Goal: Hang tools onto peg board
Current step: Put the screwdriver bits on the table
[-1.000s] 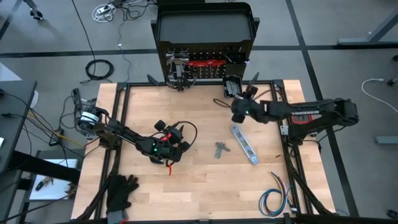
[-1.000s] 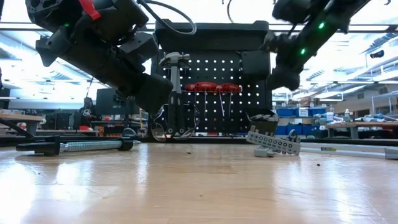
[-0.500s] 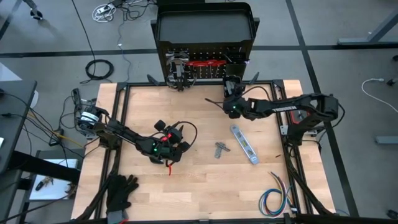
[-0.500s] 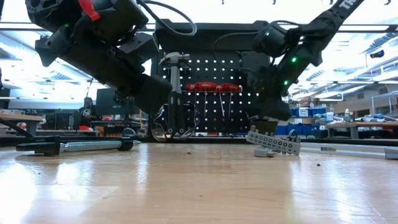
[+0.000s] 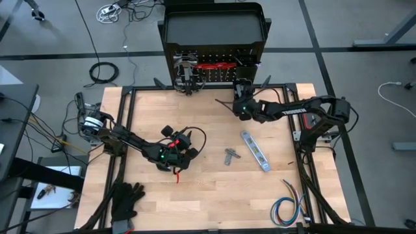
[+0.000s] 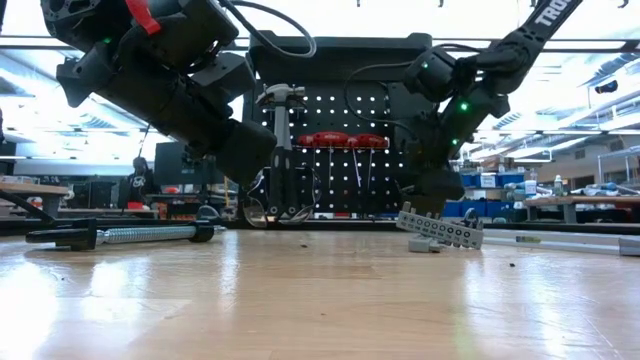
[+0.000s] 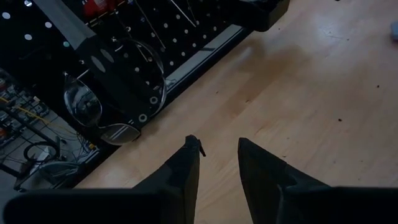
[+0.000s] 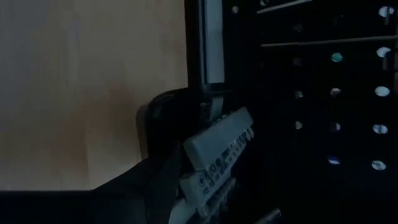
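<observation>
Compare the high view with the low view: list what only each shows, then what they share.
Only the high view: the black gloves and coloured wire bundle at the table's near edge. Only the low view: a threaded steel rod lying on the table, and the room behind. Both: the peg board, its red-handled tools, the silver flat bar tool, the right gripper at the board, the left gripper over mid-table.

The peg board stands upright at the tabletop's far edge. The right pincer is just before it, right of centre; the left pincer hangs over the middle-left. A flat bar lies right of centre (a small metal piece beside it, to its left). Gloves lie at the near-left corner, a wire bundle at the near-right.
</observation>
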Robot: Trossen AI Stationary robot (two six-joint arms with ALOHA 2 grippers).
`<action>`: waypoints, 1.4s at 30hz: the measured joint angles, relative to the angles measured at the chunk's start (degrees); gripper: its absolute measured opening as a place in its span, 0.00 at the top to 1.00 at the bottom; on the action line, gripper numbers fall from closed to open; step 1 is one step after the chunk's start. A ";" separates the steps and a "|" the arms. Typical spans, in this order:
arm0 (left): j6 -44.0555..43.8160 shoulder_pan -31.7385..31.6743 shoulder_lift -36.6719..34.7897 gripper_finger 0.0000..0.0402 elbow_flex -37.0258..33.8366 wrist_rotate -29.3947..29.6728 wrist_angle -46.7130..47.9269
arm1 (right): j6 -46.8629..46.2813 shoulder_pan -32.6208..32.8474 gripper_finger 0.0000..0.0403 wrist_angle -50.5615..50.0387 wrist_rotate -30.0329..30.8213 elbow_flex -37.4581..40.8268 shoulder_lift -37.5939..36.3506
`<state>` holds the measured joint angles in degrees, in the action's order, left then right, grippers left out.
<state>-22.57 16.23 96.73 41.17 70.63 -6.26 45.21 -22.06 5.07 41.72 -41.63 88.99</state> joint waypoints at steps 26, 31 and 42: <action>0.00 -0.11 0.00 0.73 0.00 0.58 -0.04 | 10.04 -6.97 0.49 3.44 -10.91 -0.03 -0.02; 0.04 -0.11 0.00 0.73 0.00 0.67 -0.02 | 11.96 -8.26 0.57 3.27 -12.91 -0.02 -0.02; 1.01 -0.11 0.00 0.73 0.00 0.87 -0.02 | 9.71 -8.36 0.90 3.92 -11.40 -0.17 -0.18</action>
<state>-21.56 16.12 96.73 41.17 71.50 -6.28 54.92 -30.42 8.99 30.32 -41.80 88.81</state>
